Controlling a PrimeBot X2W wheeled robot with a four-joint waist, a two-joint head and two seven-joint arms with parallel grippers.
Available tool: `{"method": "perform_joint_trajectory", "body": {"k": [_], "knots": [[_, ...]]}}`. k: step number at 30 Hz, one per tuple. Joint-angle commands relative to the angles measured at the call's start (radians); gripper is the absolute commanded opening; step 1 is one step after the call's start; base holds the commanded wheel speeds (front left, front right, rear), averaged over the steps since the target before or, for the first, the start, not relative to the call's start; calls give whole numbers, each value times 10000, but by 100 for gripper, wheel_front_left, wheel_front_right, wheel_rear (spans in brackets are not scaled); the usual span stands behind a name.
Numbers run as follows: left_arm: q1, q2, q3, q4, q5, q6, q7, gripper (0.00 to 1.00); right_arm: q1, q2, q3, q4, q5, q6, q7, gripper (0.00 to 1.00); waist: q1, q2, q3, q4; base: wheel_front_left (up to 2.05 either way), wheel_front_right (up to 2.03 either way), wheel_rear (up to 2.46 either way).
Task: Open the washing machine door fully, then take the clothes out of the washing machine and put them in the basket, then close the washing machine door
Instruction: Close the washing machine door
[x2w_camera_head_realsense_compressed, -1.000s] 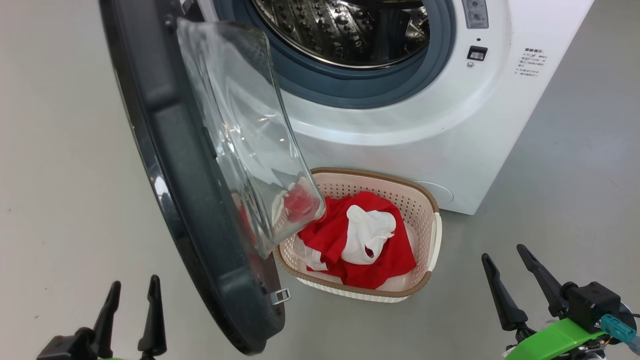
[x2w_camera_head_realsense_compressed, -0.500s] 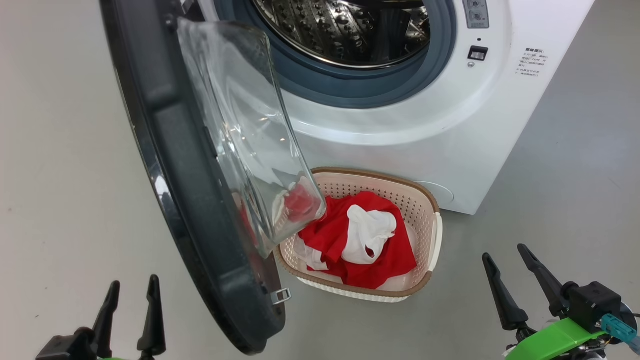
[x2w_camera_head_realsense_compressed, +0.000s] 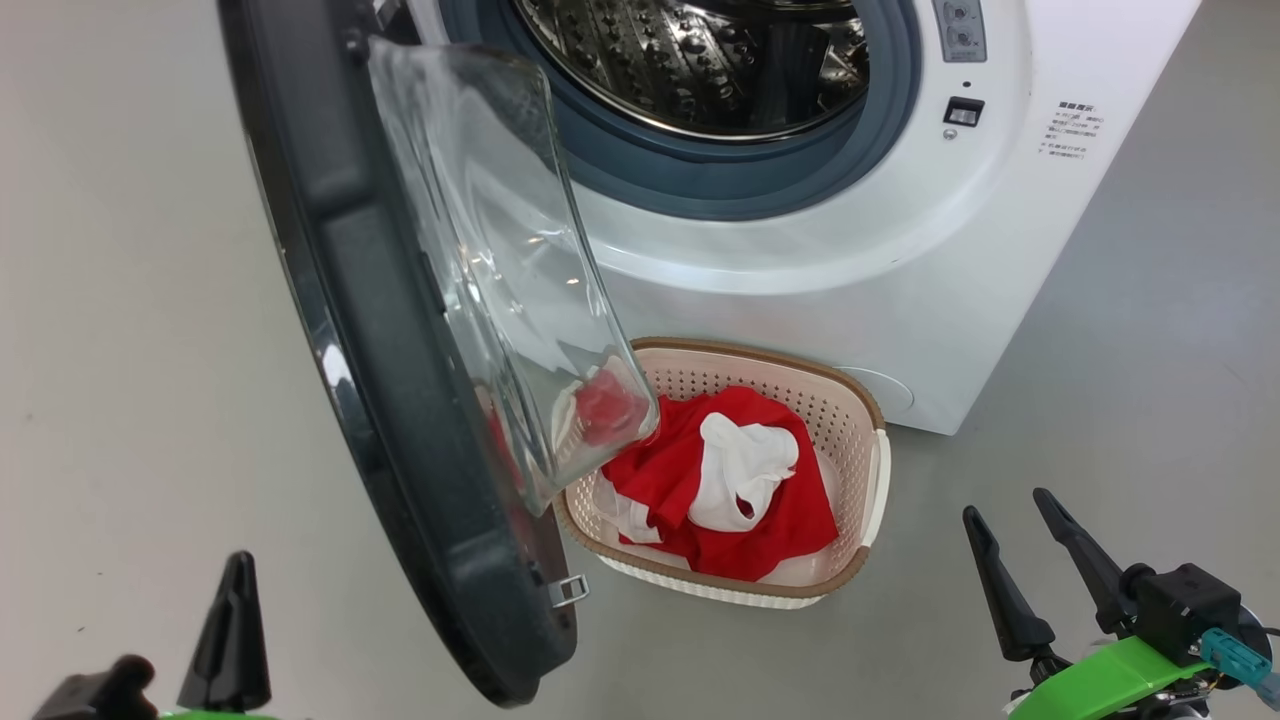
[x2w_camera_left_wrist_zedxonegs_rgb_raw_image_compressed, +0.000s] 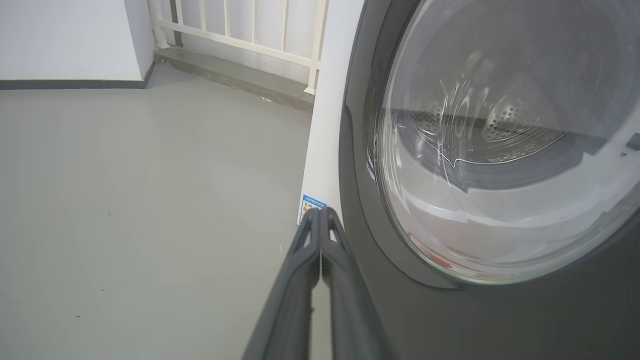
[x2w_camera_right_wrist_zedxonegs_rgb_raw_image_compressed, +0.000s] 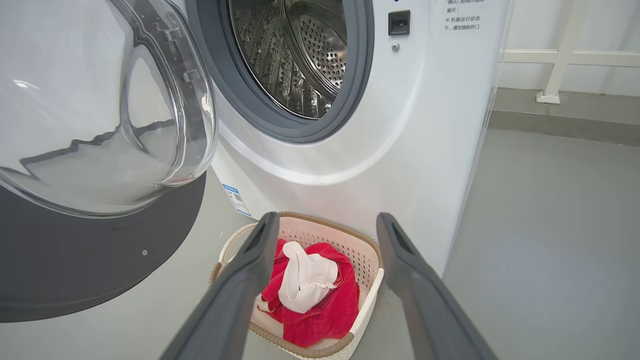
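Left gripper (x2w_camera_head_realsense_compressed: 240, 565): jaws now closed, about level; right gripper (x2w_camera_head_realsense_compressed: 1004, 503): jaws apart.

Red and white clothes (x2w_camera_head_realsense_compressed: 665, 470) were seen in a cream perforated basket (x2w_camera_head_realsense_compressed: 832, 410) rimmed in woven-look brown. The washing machine (x2w_camera_head_realsense_compressed: 850, 320) was finished in white, its gasket (x2w_camera_head_realsense_compressed: 700, 192) blue-grey, its door (x2w_camera_head_realsense_compressed: 380, 330) rimmed black.

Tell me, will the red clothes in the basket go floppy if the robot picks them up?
Probably floppy: the clothes lie crumpled in folds, slumped in the basket. They look like thin fabric, so they are likely light. Lifted from one spot, the rest would probably dangle.
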Motion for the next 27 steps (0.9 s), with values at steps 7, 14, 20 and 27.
{"method": "perform_joint_trajectory", "body": {"k": [7,14,20,27], "knots": [[-735,292,283,-324,-963,-65,-122,0,-85,-75,179,-214,-21,60,-65,100,0,0,-18,105,0,0,0],[-1186,1333,-169,-354,-3578,-67,-122,0,-89,-93,229,-200,2,60,-65,100,0,0,-27,139,0,0,0],[-1459,2356,-385,-552,-5736,-68,192,0,-98,-105,233,-188,5,60,-65,100,0,0,9,142,0,0,0],[-1797,3788,-553,-1187,-9175,-68,1637,0,-113,-141,239,-194,-13,60,-65,100,0,0,64,151,0,0,0]]}}
